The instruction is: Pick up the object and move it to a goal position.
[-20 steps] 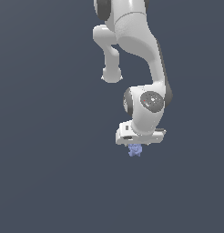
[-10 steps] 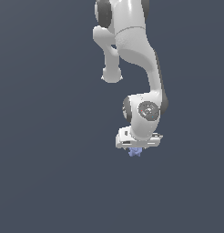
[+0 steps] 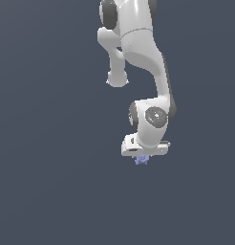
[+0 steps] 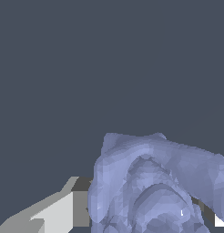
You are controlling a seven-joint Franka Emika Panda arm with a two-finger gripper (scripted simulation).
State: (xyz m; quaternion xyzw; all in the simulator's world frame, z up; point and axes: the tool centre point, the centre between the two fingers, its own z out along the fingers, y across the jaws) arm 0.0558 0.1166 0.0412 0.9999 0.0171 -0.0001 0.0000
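Periwinkle object [image 3: 142, 160] — lumpy, spiky, clamped between white fingers [image 4: 54, 214], under arm [image 3: 153, 81]

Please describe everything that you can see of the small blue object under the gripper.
The object is periwinkle blue, lumpy and faceted, with small pointed bumps, matte like plastic. It is far smaller than the white gripper and sits directly beneath it, partly hidden. In the wrist view it fills the lower right of the frame beside a grey finger. No surface is visible beneath it.
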